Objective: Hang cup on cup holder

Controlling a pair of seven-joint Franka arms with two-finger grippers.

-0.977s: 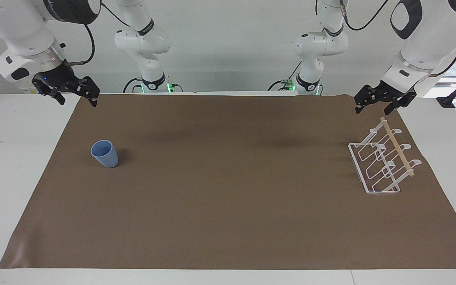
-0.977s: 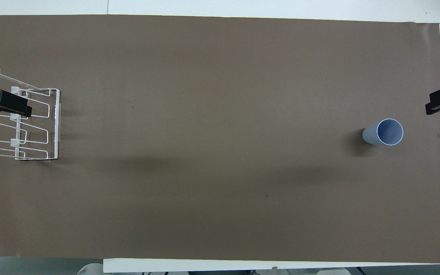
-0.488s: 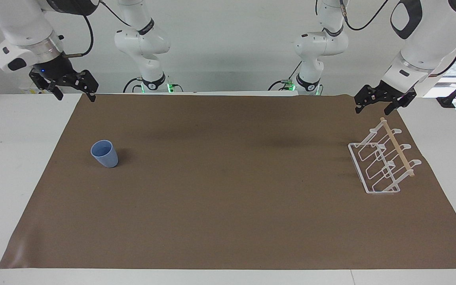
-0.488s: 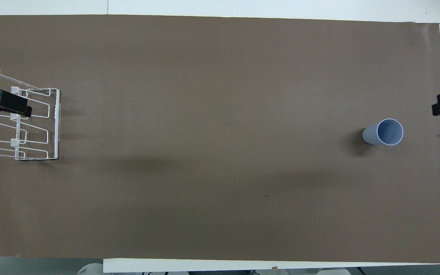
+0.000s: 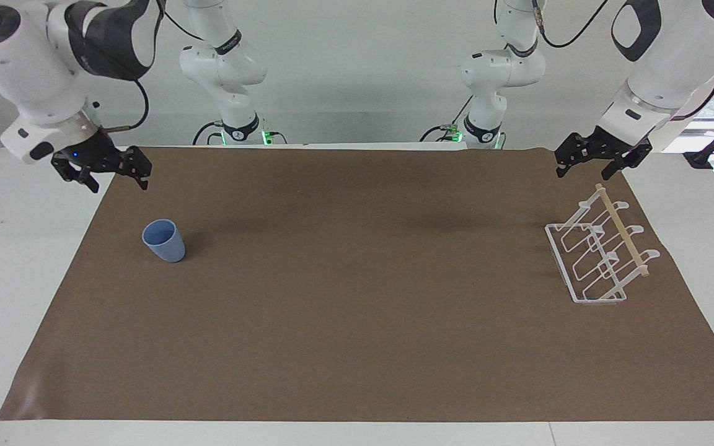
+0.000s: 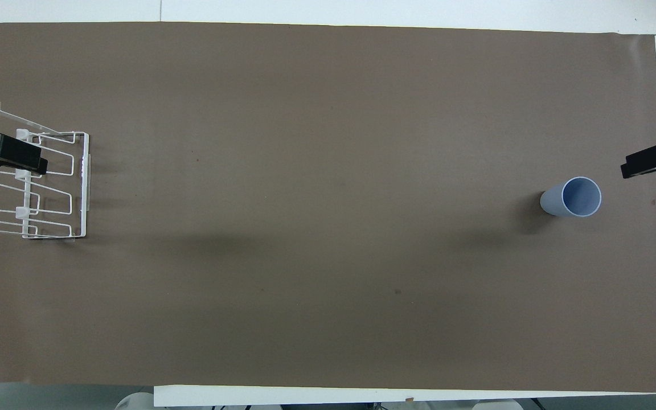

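Blue plastic cup (image 5: 163, 240): sits upright on the brown mat (image 5: 357, 347), mouth up, toward the right arm's end of the table. Nothing touching it.

Right gripper (image 5: 102, 172): jaws spread wide, holding nothing. A second ago it hung higher, over the mat's corner; half a second ago it had pulled up and outward, and now it has swung back down with the arm re-angled. It's up in the air, over the mat's edge, with the cup below the jaws and off to one side, clearly apart.

What that means: looks to me like the reach for the cup is only just starting. Lots of travel left, nothing grabbed, nothing hung.

Left gripper (image 5: 600, 158): jaws wide, empty, waiting. No shift across the second. It hovers over the middle part of the cup holder (image 5: 602, 254).

Cup holder: white wire rack with a wooden rod (image 5: 621, 230) on top, toward the left arm's end of the table, well apart from the cup. Hasn't budged.

Hard to see: overhead view only catches one dark finger of the right gripper at the frame's edge, rest cut off. The left gripper overlaps the rod there, but the facing view shows it's raised, not touching. Which prong suits the cup, can't tell.
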